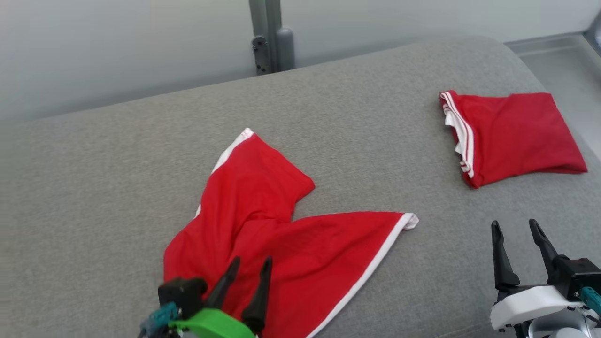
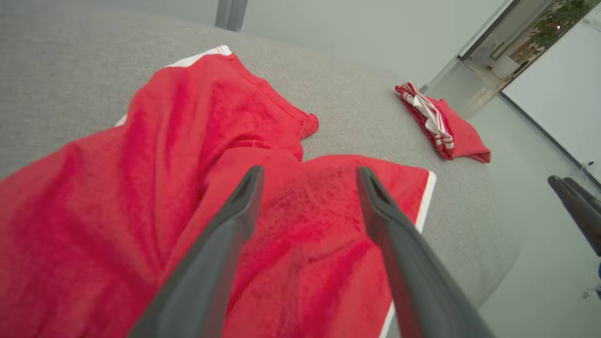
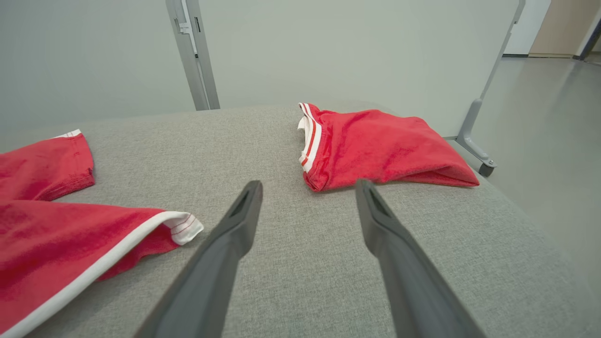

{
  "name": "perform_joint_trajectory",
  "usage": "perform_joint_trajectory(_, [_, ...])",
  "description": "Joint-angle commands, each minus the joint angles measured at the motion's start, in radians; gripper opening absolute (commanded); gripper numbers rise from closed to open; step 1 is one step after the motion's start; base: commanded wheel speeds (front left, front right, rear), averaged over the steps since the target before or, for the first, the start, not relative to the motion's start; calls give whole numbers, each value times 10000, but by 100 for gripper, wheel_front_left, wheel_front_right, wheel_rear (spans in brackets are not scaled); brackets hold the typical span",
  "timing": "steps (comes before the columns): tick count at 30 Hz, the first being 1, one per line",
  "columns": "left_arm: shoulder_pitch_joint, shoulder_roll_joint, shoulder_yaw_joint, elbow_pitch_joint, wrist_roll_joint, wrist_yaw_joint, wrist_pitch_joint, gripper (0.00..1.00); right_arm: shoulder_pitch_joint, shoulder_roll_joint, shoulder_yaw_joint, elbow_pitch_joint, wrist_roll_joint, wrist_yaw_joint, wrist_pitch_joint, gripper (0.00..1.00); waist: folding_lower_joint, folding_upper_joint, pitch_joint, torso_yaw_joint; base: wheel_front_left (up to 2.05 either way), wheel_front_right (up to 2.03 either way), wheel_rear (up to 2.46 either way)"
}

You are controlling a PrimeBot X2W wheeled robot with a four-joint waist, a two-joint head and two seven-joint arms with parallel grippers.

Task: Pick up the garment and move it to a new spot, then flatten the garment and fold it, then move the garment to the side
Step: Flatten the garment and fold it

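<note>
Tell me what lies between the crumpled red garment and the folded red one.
Just bare grey fabric cushion, seen in the head view, separates the crumpled red white-trimmed garment from the folded red garment.

You've got soft matt red cloth on the garment [image 1: 263,225], coarse grey woven fabric on the cushion [image 1: 117,164], and smooth matt dark plastic-looking fingers [image 2: 216,263] on the left gripper [image 2: 310,173].

Grey cushion [image 1: 117,188], metal post [image 1: 270,37], folded red garment [image 1: 516,134]

No legible text or labels
</note>
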Motion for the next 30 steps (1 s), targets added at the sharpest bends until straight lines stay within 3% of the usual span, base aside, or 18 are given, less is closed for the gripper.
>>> perform_joint_trajectory(1, [450,75,-55,-141,-46,122,-13,100,171,-53,2,-47,-84,-3,0,100,0,0,-784,1099,0,0,0])
perform_joint_trajectory(6, [1540,259,-99,-492,-335,535,-57,100,276,-61,72,-44,-99,-3,0,100,0,0,-919,1469,0,0,0])
perform_joint_trajectory(14, [2506,573,-151,-841,-872,974,576,100,358,-3,254,-36,-90,-3,0,100,0,0,-970,1476,0,0,0])
perform_joint_trajectory(23, [2483,234,-51,-367,-1771,720,1216,100,209,-50,344,-13,-72,-3,0,100,0,0,-783,1068,0,0,0])
perform_joint_trajectory(30, [2584,281,13,-212,-2008,591,1330,100,243,-113,198,-82,-49,-3,0,100,0,0,-569,850,0,0,0])
